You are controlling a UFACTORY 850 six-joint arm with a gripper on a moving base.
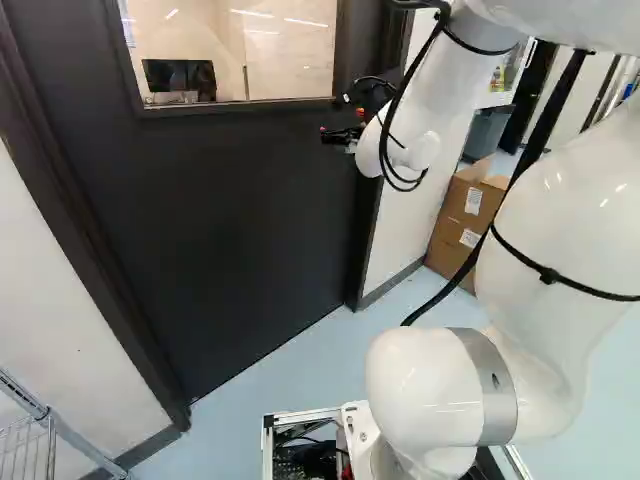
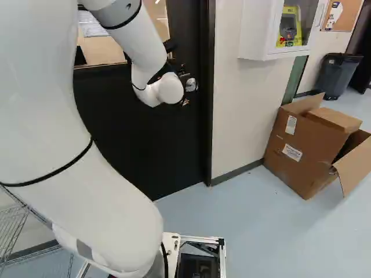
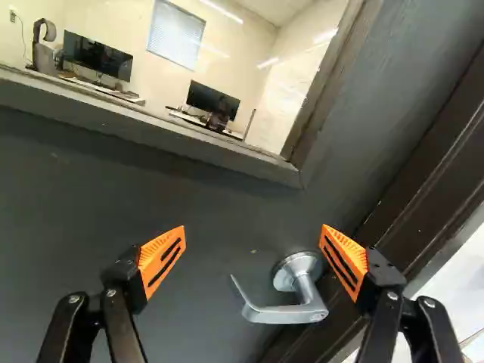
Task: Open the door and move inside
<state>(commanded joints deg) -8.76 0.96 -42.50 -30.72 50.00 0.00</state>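
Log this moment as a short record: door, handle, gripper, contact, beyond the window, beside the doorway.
door: dark door, shut in its frame
handle: metal lever, near the door's edge
gripper: gripper open, fingers spread, facing the door
contact: handle not gripped
beyond window: two monitors seen through the window
beside doorway: open cardboard box on the floor, white wall cabinet

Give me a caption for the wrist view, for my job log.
Gripper open at the shut door, lever handle ahead between its fingers, ungripped; monitors beyond the window.
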